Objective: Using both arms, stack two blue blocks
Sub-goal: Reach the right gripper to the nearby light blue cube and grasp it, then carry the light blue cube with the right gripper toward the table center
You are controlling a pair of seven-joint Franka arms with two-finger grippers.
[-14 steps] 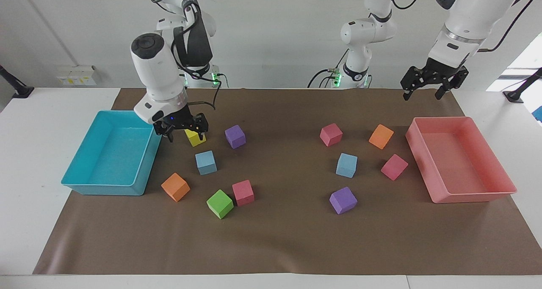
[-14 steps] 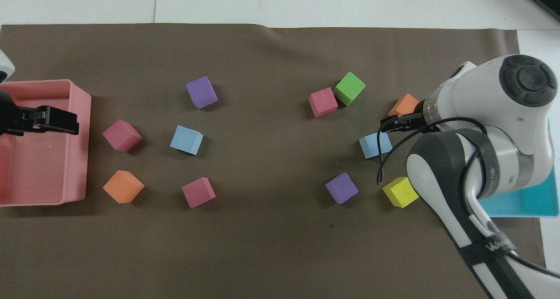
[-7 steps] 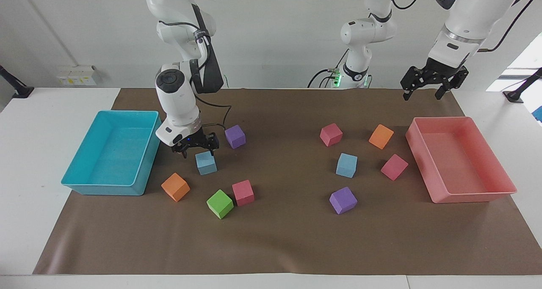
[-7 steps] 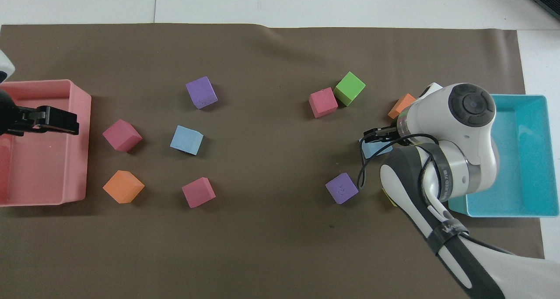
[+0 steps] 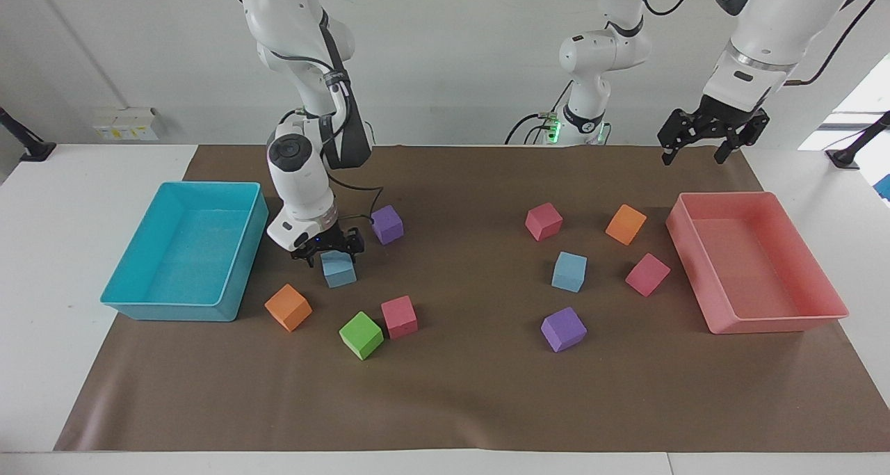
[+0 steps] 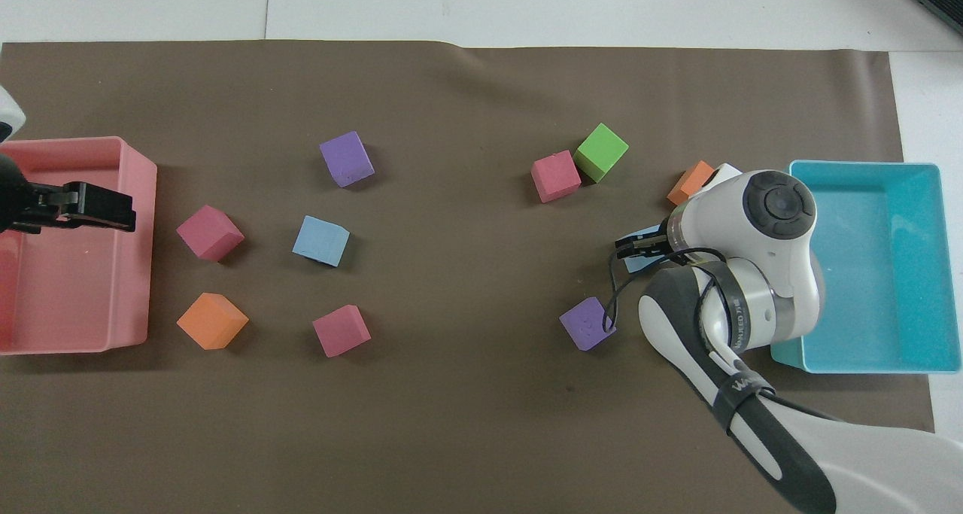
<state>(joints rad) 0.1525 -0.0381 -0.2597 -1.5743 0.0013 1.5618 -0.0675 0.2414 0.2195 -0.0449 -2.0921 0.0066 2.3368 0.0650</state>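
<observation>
Wall: plain white, running along the robots' end of the table
Table point(image 5: 42, 266): white top, seams showing between its panels
Covering: brown mat point(image 5: 459, 391) spread across most of the table
Sockets: pale wall outlet box point(image 5: 125, 123) near the right arm's end
Light: bright daylight from a window point(image 5: 859, 110) at the left arm's end

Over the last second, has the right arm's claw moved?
Yes. In the facing view the right claw has left the turquoise tray's corner for the blue block toward the right arm's end, and now hangs open just over it.
</observation>
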